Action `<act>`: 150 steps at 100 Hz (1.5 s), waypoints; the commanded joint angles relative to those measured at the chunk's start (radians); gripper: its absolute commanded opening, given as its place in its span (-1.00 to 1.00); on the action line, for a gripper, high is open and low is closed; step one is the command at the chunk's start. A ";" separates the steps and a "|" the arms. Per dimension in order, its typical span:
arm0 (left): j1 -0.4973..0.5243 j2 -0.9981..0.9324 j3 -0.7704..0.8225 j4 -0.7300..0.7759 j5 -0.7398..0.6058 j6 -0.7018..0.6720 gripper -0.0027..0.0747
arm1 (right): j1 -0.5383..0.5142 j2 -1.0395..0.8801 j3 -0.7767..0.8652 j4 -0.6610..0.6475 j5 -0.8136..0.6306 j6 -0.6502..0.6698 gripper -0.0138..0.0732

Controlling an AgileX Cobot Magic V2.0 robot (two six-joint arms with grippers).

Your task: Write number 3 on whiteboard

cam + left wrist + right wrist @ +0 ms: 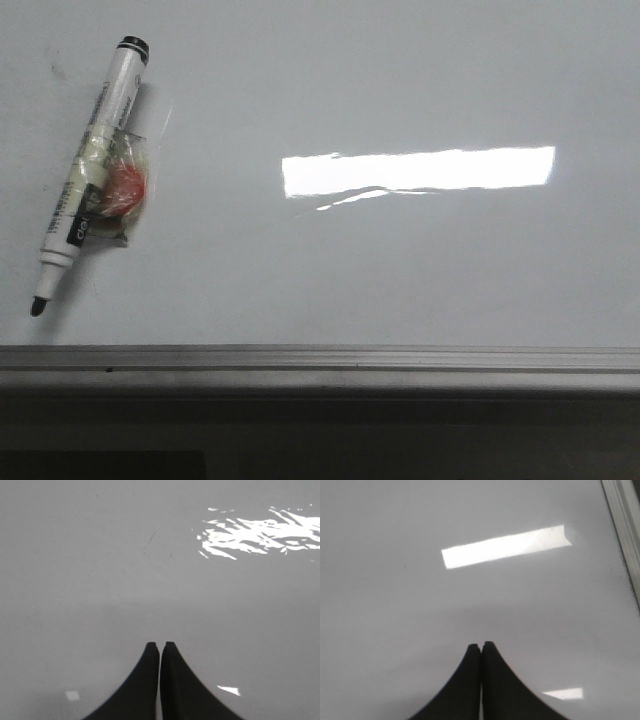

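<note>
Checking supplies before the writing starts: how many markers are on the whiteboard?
1. The marker lies uncapped on the whiteboard at its front-view left, tip toward the near rail. Neither wrist view shows another; more may lie out of frame.

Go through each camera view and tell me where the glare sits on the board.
Front view: one bright rectangular glare bar on the whiteboard, right of the marker. Left wrist view: glare broken into jagged patches, far from the shut left gripper. Right wrist view: a clean slanted bar beyond the shut right gripper.
</note>
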 commanded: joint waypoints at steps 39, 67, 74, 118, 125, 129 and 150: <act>0.002 0.032 -0.064 -0.111 -0.043 0.000 -0.98 | -0.004 0.056 -0.083 0.079 0.057 -0.004 -0.80; 0.002 0.179 -0.259 -0.185 0.070 0.000 -0.98 | -0.004 0.170 -0.223 0.086 0.040 -0.004 -0.80; 0.002 0.194 -0.285 -0.188 0.091 0.000 -0.98 | -0.004 0.170 -0.226 0.086 0.036 -0.004 -0.80; 0.000 0.201 -0.264 -0.225 -0.099 0.074 0.12 | -0.004 0.170 -0.226 0.086 0.057 -0.004 -0.80; -0.013 0.204 -0.268 -0.227 -0.101 0.109 0.10 | -0.004 0.170 -0.226 0.086 0.057 -0.004 -0.80; -0.029 0.206 -0.270 -0.227 -0.103 0.116 0.10 | -0.004 0.170 -0.226 0.086 0.057 -0.004 -0.80; -0.228 0.210 -0.270 -0.245 -0.110 0.138 0.10 | -0.004 0.170 -0.226 0.086 0.057 -0.004 -0.80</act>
